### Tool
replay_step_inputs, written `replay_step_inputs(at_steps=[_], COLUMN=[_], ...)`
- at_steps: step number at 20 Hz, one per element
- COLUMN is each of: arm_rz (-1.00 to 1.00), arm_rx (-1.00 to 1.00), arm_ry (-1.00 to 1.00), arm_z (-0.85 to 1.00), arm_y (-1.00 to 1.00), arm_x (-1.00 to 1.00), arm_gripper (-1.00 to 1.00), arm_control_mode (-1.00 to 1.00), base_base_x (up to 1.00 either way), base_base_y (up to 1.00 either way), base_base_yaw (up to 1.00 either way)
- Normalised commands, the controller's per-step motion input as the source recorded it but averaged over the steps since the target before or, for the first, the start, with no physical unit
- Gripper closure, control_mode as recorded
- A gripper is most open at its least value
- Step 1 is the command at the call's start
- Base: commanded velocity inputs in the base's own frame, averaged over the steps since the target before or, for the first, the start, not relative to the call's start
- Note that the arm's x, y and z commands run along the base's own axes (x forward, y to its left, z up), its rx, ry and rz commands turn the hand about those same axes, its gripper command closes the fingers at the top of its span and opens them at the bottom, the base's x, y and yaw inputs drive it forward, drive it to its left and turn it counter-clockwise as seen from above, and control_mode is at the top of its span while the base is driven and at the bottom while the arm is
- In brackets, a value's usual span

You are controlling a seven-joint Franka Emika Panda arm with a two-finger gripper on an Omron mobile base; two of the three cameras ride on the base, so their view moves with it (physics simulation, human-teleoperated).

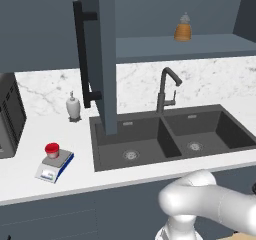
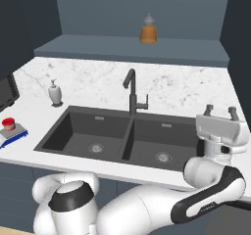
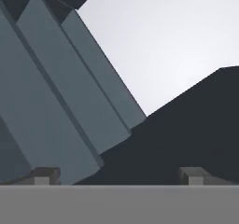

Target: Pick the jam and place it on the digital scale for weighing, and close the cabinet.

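Closing the cabinet looks like the step in hand, since the jam already sits on top of the digital scale on the white bench, left of the double sink, so the weighing part reads as done. The cabinet's left door stands swung out toward the robot, edge-on over the sink's left basin, its black bar handle facing left; an amber bottle sits on the open shelf inside. The right door also seems ajar at the frame edge, but that's hard to confirm. To do it well, I'd judge the arm should meet the door's flat face near its free edge, push it in a smooth arc back to the frame, and keep clear of the faucet and the soap dispenser. The gripper is raised at the right, over the sink's right end, pointing upward; its fingers are spread wide, released, holding nothing and touching nothing. Hand view shows slate panels at an angle, not yet in contact.
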Motion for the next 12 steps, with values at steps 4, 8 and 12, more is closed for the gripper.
replay_step_inputs(at_steps=[4,8,12], arm_rz=[-0.13,-0.11,-0.1], arm_rx=[0.0,0.0,-0.04], arm_ry=[0.15,0.19,0.14], arm_z=[0.0,0.0,-0.15], arm_y=[-0.7,-0.72,-0.2], arm_x=[-0.14,-0.16,-0.18], arm_gripper=[-1.0,-1.0,-1.0], arm_control_mode=[-1.0,-1.0,-1.0], base_base_x=[0.0,0.0,0.0], base_base_y=[0.0,0.0,0.0], base_base_yaw=[0.0,0.0,0.0])
